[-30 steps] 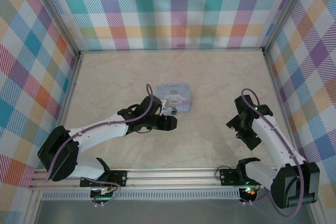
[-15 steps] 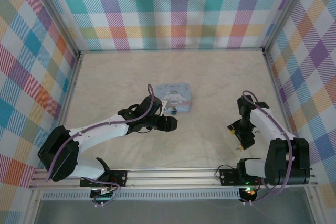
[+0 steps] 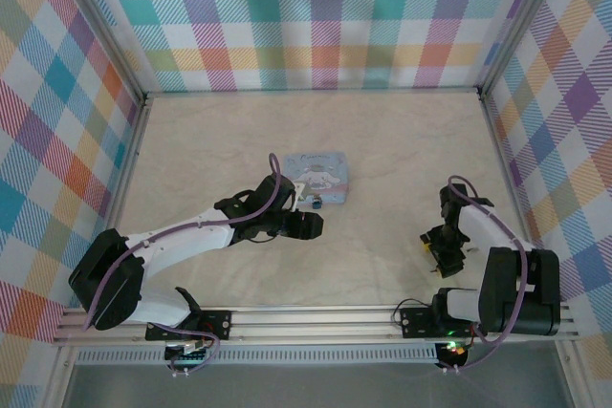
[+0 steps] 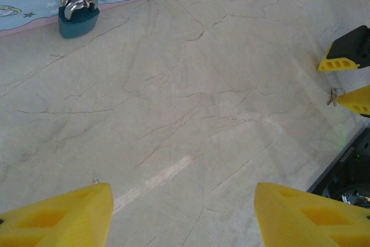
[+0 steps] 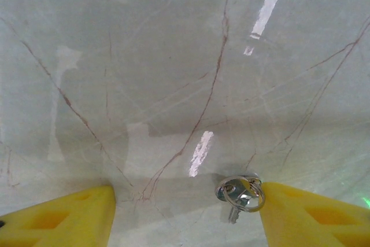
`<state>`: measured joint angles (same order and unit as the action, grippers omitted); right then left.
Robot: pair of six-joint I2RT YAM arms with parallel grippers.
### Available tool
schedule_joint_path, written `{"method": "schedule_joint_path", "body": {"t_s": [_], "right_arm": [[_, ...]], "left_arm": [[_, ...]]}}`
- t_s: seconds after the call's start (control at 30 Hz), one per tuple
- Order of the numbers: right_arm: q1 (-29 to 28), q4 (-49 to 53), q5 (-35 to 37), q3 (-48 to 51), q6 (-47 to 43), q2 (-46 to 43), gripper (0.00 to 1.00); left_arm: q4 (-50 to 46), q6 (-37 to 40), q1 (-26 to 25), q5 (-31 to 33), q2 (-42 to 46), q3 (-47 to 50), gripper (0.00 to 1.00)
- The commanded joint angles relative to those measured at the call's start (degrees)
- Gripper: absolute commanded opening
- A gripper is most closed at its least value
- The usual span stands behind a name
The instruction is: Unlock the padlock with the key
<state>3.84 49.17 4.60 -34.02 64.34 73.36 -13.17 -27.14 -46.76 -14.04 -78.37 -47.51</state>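
The padlock (image 4: pixel 78 13) has a dark blue body and a silver shackle, and it lies against the near edge of a pale blue tin (image 3: pixel 319 176); from above the padlock (image 3: pixel 313 203) is a small dark spot. My left gripper (image 4: pixel 182 215) is open over bare table, short of the padlock. The key (image 5: pixel 240 194) is small and silver on a split ring, flat on the table. My right gripper (image 5: pixel 185 218) is open, pointing down, with the key just inside its right fingertip (image 5: pixel 312 215). The left wrist view shows the key (image 4: pixel 332 96) between the right gripper's yellow fingertips (image 4: pixel 341 61).
The table is pale marbled stone inside plaid walls. The left gripper (image 3: pixel 308 225) sits mid-table just in front of the tin. The right gripper (image 3: pixel 438 247) is low at the near right, close to the aluminium front rail (image 3: pixel 316 317).
The right arm has folded back toward the near edge and lowered its gripper over the key. The left arm and the padlock have not moved.
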Motion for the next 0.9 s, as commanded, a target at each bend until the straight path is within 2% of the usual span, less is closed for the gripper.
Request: {"method": "schedule_joint_path", "body": {"t_s": [0.0,0.07,0.2,0.4,0.6,0.67,0.87], "right_arm": [[1.9,-2.1,2.6,1.6,1.2,0.6,0.65],[2.2,-2.6,2.3,2.1,1.1,0.8,0.64],[2.9,-4.1,1.1,3.3,0.7,0.8,0.5],[3.0,-5.2,-0.2,4.3,0.3,-1.2,0.2],[3.1,-6.0,-1.6,5.1,-0.1,-2.5,0.03],[3.1,-6.4,-2.4,5.0,-0.5,-2.9,0.0],[3.1,-5.9,-4.5,2.8,-2.6,-8.7,0.0]], "left_arm": [[-0.2,1.1,-0.6,0.0,0.4,-0.1,0.66],[-0.3,1.0,-0.7,0.1,0.3,-0.2,0.66],[-0.4,0.7,-0.6,0.3,0.4,-0.2,0.66],[-0.5,0.7,-0.6,0.3,0.2,-0.6,0.66],[-0.7,0.7,-0.6,0.5,0.3,-0.6,0.66],[-0.8,0.7,-0.6,0.5,0.4,-0.7,0.66],[-1.2,0.7,-0.7,1.0,1.2,-1.1,0.66]]}}
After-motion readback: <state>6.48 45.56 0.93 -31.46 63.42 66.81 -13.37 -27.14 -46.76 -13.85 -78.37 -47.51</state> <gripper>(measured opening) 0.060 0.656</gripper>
